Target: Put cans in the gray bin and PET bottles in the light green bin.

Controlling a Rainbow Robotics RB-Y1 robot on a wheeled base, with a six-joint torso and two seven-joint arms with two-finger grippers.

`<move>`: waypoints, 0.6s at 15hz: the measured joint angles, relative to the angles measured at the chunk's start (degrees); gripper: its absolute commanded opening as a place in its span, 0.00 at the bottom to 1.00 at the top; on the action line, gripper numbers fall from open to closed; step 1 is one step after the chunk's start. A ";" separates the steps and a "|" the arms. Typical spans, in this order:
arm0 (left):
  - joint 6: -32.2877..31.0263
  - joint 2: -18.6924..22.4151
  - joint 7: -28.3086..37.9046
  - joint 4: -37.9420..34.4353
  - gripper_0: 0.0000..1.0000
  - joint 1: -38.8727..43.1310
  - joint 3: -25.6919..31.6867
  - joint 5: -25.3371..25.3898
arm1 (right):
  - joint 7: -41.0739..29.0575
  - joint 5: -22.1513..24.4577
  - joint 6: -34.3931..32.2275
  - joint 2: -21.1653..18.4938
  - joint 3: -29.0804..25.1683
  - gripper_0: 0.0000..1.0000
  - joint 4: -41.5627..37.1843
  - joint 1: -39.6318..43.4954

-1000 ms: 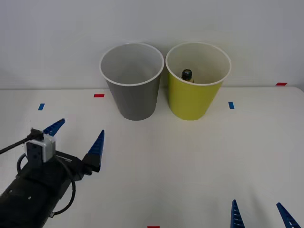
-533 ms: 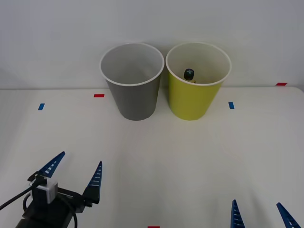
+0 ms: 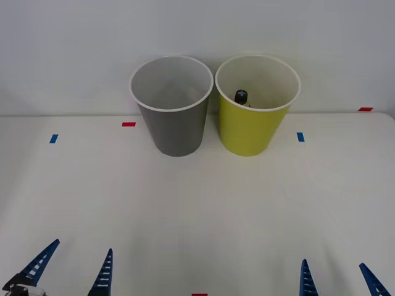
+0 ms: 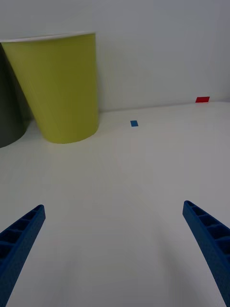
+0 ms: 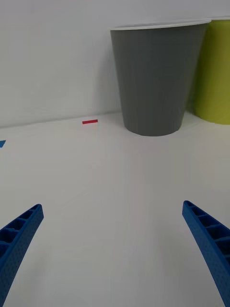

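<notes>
The gray bin [image 3: 173, 117] and the light green bin [image 3: 254, 120] stand side by side at the back of the white table. A black bottle cap [image 3: 241, 96] shows inside the light green bin, so the PET bottle stands in there with its body hidden. No can is in sight. My left gripper [image 3: 69, 271] is open at the front left edge, far from the bins. My right gripper [image 3: 339, 280] is open at the front right edge. The wrist views show the gray bin [image 5: 153, 81] and the light green bin [image 4: 60, 86] from the side.
Small red tape marks [image 3: 128, 124] and blue tape marks [image 3: 300, 136] lie on the table [image 3: 197, 203]. A white wall rises right behind the bins.
My left arm has drawn back toward the front edge, and its open gripper has dropped from mid-left of the table to the front left corner. The right gripper has not moved.
</notes>
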 measured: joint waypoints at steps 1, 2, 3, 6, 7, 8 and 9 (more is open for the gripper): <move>-0.31 -0.34 0.12 -0.03 1.00 1.02 0.35 -0.10 | 0.00 0.00 0.00 0.00 0.00 1.00 0.00 0.00; -0.48 -0.80 0.16 -0.03 1.00 1.86 0.65 -0.22 | 0.00 0.00 0.00 0.00 0.00 1.00 0.00 0.00; -0.56 -1.11 0.18 -0.04 1.00 2.38 0.80 -0.33 | 0.00 0.00 0.00 0.00 0.00 1.00 0.00 0.00; -0.62 -1.36 -0.04 -0.29 1.00 3.59 0.86 -0.46 | 0.00 0.00 0.00 0.00 0.00 1.00 0.00 0.00; -0.65 -1.39 -0.07 -0.38 1.00 3.84 0.80 -0.52 | 0.00 0.00 0.00 0.00 0.00 1.00 0.00 0.00; -0.69 -1.44 -0.12 -0.39 1.00 3.90 0.74 -0.58 | 0.00 0.00 0.00 0.00 0.00 1.00 0.00 0.00; -0.71 -1.46 -0.14 -0.39 1.00 3.91 0.72 -0.60 | 0.00 0.00 0.00 0.00 0.00 1.00 0.00 0.00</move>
